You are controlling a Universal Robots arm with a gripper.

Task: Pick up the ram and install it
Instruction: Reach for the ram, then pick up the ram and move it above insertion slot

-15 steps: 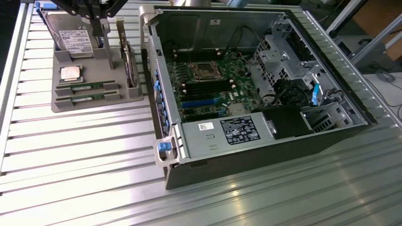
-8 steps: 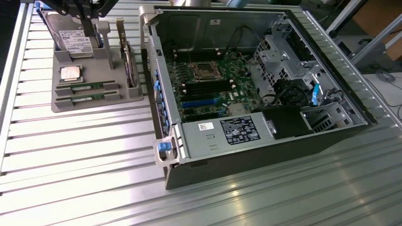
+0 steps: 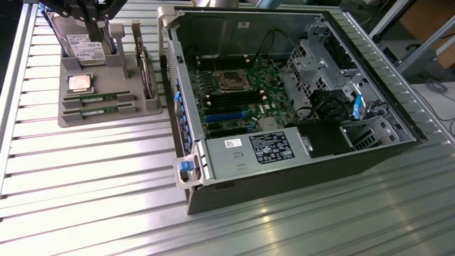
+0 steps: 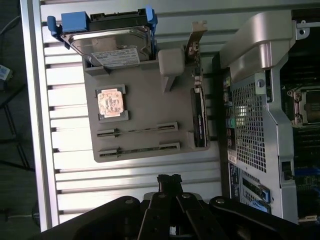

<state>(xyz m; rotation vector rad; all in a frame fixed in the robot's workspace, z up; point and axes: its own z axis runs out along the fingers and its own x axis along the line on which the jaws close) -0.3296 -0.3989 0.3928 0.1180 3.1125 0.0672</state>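
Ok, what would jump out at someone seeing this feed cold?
The open computer case, motherboard exposed, sits in the middle of the exterior view. At that view's left a grey tray holds a hard drive, a processor chip and two ram sticks lying in their slots. The gripper hangs above that tray.

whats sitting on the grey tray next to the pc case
On the tray: hard drive, processor chip, ram stick, second ram stick, upright card. The drive hides the tray beneath it.

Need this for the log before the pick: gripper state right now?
Gripper: closed, holding nothing.
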